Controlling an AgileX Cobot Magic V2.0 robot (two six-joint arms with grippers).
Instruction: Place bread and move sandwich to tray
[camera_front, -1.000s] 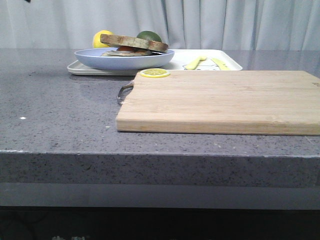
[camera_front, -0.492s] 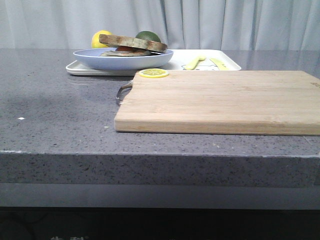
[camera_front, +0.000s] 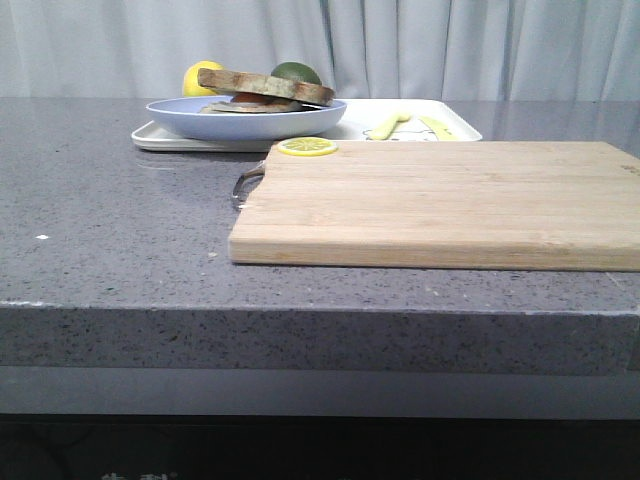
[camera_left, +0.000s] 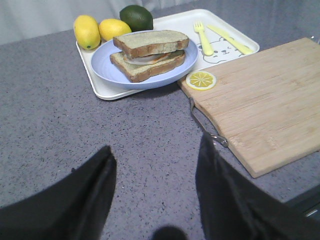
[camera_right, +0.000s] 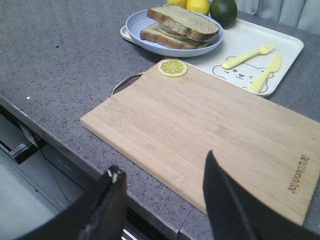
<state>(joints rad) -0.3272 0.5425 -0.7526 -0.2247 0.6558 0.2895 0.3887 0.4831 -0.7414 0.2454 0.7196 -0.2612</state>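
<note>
- Bread (camera_left: 152, 42) sits on top of the sandwich (camera_left: 145, 67), on the blue plate (camera_left: 105, 67) in the tray (camera_left: 227, 30).
- Left claw (camera_left: 155, 195) and right claw (camera_right: 162, 210) are both spread apart, holding nothing, above the counter (camera_left: 50, 120).

Egg (camera_left: 142, 58) mostly hidden under the top bread (camera_left: 150, 42), only a pale edge peeking out. Cutting board (camera_front: 440, 203) cut off at the right edge in front view. Lemons (camera_front: 197, 79) and lime (camera_front: 297, 72) half hidden behind the sandwich (camera_front: 262, 92) there. Neither hand visible in front view.
</note>
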